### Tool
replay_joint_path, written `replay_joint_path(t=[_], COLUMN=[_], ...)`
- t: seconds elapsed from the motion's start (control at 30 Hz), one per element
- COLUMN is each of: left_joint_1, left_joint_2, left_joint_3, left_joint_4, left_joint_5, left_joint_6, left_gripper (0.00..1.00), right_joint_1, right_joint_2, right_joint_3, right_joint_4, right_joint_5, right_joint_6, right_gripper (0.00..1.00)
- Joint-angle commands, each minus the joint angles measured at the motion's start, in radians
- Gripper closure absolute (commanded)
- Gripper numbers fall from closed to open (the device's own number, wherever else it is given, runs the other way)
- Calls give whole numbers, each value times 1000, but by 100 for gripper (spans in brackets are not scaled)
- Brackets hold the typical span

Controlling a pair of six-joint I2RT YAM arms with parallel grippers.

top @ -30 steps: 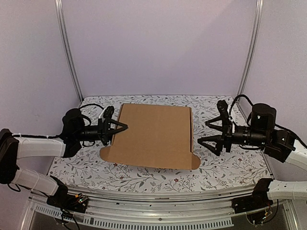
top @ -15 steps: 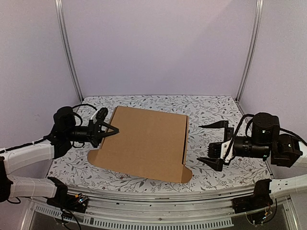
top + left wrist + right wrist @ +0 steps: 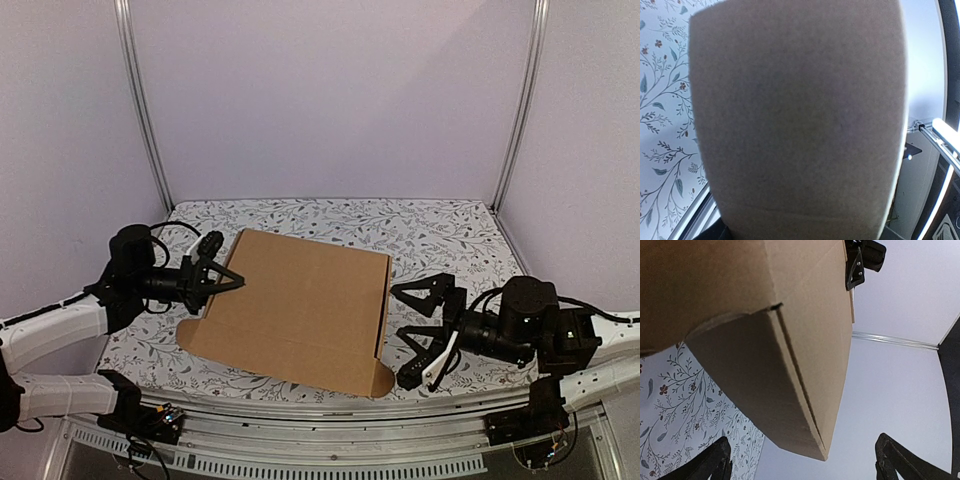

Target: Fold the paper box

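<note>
The paper box (image 3: 300, 300) is a flat brown cardboard mailer held up above the floral table by my left gripper. My left gripper (image 3: 222, 283) is clamped across the box's left edge, one finger above and one below. In the left wrist view the cardboard (image 3: 800, 120) fills the frame and hides the fingers. My right gripper (image 3: 397, 335) stands wide open just off the box's front right corner, not touching it. From the right wrist, the box's back right corner (image 3: 810, 315) points down between the spread fingertips (image 3: 715, 460), and the left gripper (image 3: 862, 260) shows at the far end.
The floral tablecloth (image 3: 450, 235) covers the table. Metal posts (image 3: 140, 110) and lilac walls close in the back and sides. A metal rail (image 3: 330, 420) runs along the front edge near both arm bases.
The box has moved left and toward the front with my left gripper as that arm drew back. My right arm has dropped toward the front, its open jaws now facing the front right corner.
</note>
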Motion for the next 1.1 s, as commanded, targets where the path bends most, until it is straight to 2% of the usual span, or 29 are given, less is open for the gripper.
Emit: replay_joint_path(t=[0.0, 0.27, 0.57, 0.87, 1.07], left_joint_1=[13, 13, 11, 7, 1], left_joint_2=[-15, -13, -29, -35, -58], left_joint_3=[26, 25, 20, -2, -10], left_joint_4=[-17, 83, 154, 261, 275], left_joint_5=[24, 46, 74, 90, 92], left_joint_6=[12, -65, -107, -165, -173], left_gripper=[44, 45, 49, 51, 51], right_joint_1=[62, 144, 197, 237, 239], right_joint_2=[38, 98, 58, 86, 122], right_joint_3=[-17, -16, -16, 54, 78], right_joint_4=[119, 165, 166, 166, 193], right_joint_5=[71, 179, 229, 210, 188], right_joint_6=[-79, -76, -58, -100, -139], right_gripper=[1, 1, 1, 1, 1])
